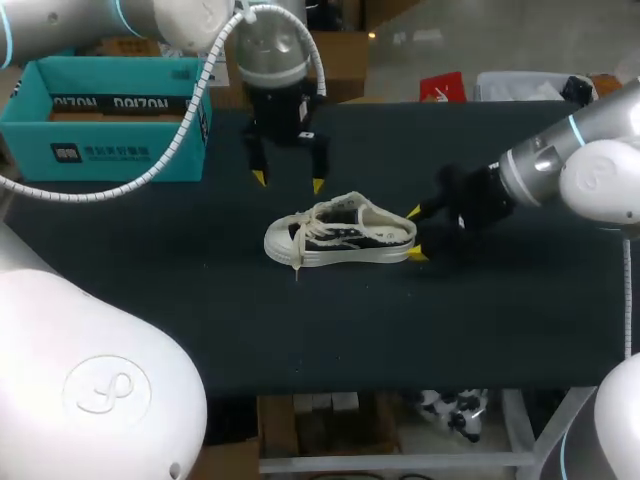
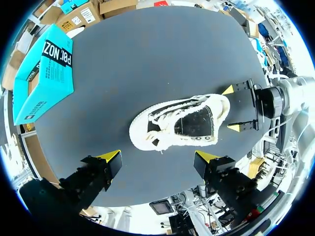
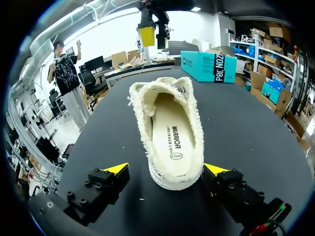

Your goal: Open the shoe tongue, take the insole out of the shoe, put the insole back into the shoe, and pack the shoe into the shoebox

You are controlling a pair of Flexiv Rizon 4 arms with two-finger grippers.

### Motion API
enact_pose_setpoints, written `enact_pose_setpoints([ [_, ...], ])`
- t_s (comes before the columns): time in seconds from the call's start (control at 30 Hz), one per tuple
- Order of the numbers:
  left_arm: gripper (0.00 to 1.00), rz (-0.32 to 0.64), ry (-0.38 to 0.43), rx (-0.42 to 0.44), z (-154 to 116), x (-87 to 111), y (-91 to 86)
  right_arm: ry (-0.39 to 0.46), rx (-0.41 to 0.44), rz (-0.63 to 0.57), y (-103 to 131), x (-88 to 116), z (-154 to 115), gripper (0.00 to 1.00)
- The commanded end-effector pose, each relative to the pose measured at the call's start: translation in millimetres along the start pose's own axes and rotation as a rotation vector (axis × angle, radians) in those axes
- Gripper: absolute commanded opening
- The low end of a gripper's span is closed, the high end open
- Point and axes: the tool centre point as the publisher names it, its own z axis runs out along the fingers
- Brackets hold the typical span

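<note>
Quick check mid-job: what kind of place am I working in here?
Probably a robot lab test bench: a dark-covered table, my left gripper over and right gripper at the heel of one white shoe, and a teal shoebox staged at the table's far corner.

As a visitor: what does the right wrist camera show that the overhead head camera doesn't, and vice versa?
Only the right wrist view looks into the shoe from its heel, showing the insole lying inside. Only the head view shows the toe cap and laces. Both show the teal shoebox, the open left hand and the open right hand at the shoe's heel.
</note>
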Motion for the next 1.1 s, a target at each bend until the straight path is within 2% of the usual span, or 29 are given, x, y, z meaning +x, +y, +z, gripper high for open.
enact_pose_setpoints([
  [0.03,1.0,0.005,-0.004,-0.006,4.6,4.0,-2.6,0.03,-0.011,0.005,-1.1,-10.9,13.8,1.0],
  [0.43,1.0,0.018,0.007,-0.015,13.2,10.9,-10.5,0.056,-0.06,0.022,-0.1,-12.4,36.6,1.0],
  [0.63,1.0,0.021,0.019,-0.019,16.6,14.4,-12.8,0.056,-0.058,0.024,1.0,-9.2,42.5,1.0],
  [1.1,1.0,0.031,0.028,-0.042,26.1,37.0,-18.4,0.019,-0.099,-0.029,-1.6,-4.8,49.5,1.0],
])
